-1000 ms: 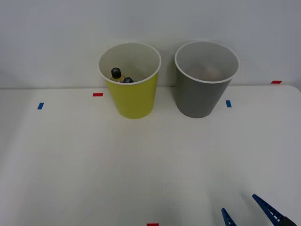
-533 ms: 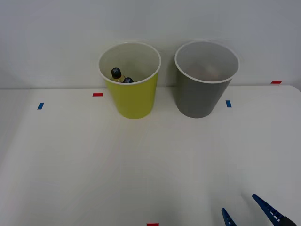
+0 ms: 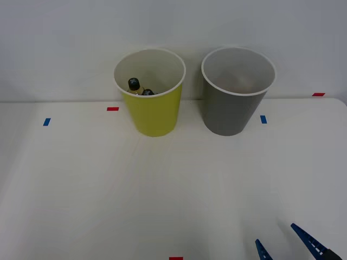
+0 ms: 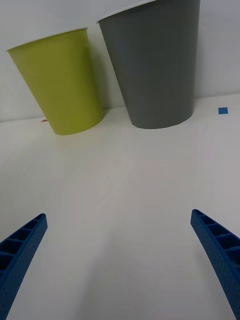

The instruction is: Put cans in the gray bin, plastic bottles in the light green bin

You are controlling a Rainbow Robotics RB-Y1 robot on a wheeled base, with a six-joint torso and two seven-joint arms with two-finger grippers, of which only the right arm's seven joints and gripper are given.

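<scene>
Bottles (image 3: 139,88) seemingly inside lime bin (image 3: 154,114)

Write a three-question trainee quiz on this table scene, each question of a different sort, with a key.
1. True or false: the bottles are inside the light green bin.
2. Multiple choice: the right gripper is (A) shut on a bottle, (B) open and holding nothing, (C) reaching into the gray bin.
3. Fill in: seen from the front, the gray bin stands to the robot's ______ of the light green bin.

Key
1. True; two black caps show inside its rim.
2. B; the blue fingers stand wide apart over the bare table.
3. Right.
</scene>
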